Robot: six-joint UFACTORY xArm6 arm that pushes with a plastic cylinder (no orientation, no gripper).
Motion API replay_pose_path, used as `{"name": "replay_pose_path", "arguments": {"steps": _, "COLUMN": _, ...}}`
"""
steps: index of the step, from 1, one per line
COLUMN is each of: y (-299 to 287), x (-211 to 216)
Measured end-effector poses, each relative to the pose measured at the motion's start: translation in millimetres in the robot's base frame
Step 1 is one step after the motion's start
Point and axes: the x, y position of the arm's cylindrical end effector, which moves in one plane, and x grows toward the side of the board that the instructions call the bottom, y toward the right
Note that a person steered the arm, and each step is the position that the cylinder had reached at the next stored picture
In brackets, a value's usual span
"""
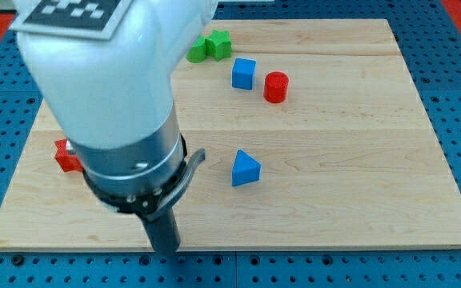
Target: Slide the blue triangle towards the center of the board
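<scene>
The blue triangle [245, 169] lies on the wooden board [334, 144] a little below the board's middle. My rod comes down from the large white and grey arm at the view's left. My tip [166, 249] stands near the board's bottom edge, to the left of and below the blue triangle, well apart from it.
A blue cube [243, 74] and a red cylinder [276, 86] sit near the view's top. Two green blocks [210, 46] lie at the top edge, one star-shaped. A red block [66, 155] shows at the left, partly hidden by the arm.
</scene>
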Motion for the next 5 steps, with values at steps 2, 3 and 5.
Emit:
{"name": "replay_pose_path", "arguments": {"steps": 2, "y": 49.6, "x": -2.5}}
{"name": "replay_pose_path", "arguments": {"steps": 3, "y": 70.8, "x": -10.5}}
{"name": "replay_pose_path", "arguments": {"steps": 5, "y": 129.2, "x": -40.4}}
